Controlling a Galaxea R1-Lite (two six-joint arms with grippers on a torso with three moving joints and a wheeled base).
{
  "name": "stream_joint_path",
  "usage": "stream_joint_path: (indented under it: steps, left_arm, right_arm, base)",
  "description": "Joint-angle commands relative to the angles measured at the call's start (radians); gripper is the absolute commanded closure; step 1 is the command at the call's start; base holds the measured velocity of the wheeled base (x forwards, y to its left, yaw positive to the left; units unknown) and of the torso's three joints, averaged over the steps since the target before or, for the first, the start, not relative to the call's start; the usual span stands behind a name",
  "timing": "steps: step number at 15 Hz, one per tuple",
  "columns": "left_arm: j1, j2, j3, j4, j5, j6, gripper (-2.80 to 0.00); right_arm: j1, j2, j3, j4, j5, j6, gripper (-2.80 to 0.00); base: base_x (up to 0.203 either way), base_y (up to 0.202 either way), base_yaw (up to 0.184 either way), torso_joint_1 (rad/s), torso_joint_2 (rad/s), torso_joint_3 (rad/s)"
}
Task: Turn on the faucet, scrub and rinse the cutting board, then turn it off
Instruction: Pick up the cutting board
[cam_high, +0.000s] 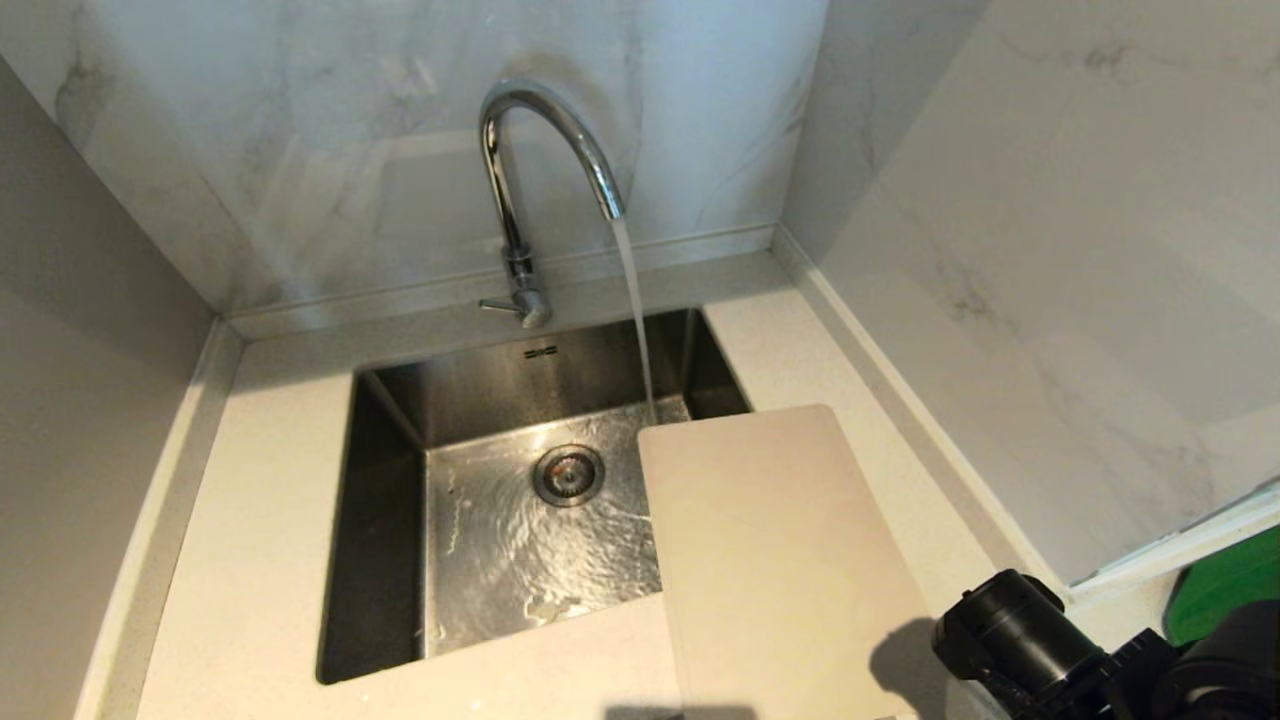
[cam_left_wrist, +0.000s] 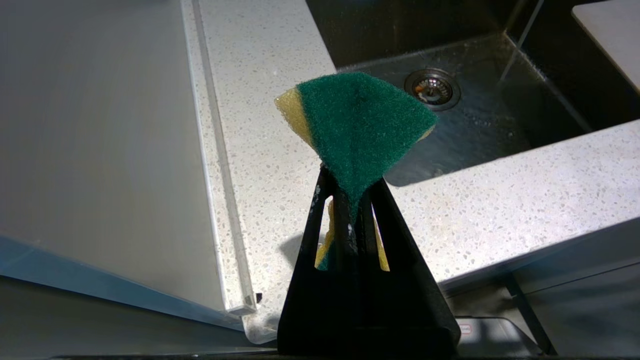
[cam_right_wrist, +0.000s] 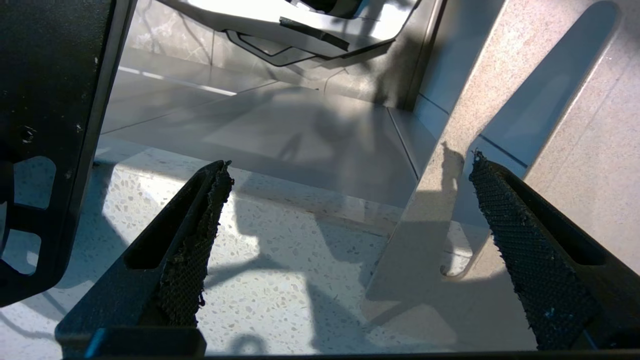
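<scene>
Water runs from the faucet (cam_high: 545, 150) at the top middle into the steel sink (cam_high: 400, 400), which holds only water and its drain (cam_high: 568, 474). The cutting board (cam_high: 780, 560) lies at the lower right, one end over the sink's edge. My left gripper (cam_left_wrist: 350, 200) squeezes a green-and-yellow sponge (cam_left_wrist: 360, 120); my right gripper (cam_right_wrist: 345, 210) is spread wide by the board's slot, holding nothing.

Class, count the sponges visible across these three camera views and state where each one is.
1. The green-and-yellow sponge is pinched in the shut left gripper, held above the countertop beside the sink. Others could lie outside the views.
</scene>
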Motion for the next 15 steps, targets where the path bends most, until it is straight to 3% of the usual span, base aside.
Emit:
stream_joint_path:
  steps: [1, 3, 15]
  left_arm:
    - [0.0, 0.0, 0.003, 0.001, 0.0, 0.0, 0.0]
    - [0.0, 0.001, 0.003, 0.001, 0.0, 0.0, 0.0]
    - [0.0, 0.001, 0.003, 0.0, 0.0, 0.0, 0.0]
  right_arm:
    - [0.0, 0.029, -0.006, -0.011, 0.002, 0.005, -2.8]
    - [0.0, 0.058, 0.002, -0.06, 0.002, 0.007, -2.8]
    - [0.0, 0.143, -0.002, -0.07, -0.001, 0.008, -2.8]
  base:
    - [0.0, 0.0, 0.0, 0.0, 0.0, 0.0]
    - [0.0, 0.0, 0.0, 0.0, 0.0, 0.0]
    - [0.0, 0.0, 0.0, 0.0, 0.0, 0.0]
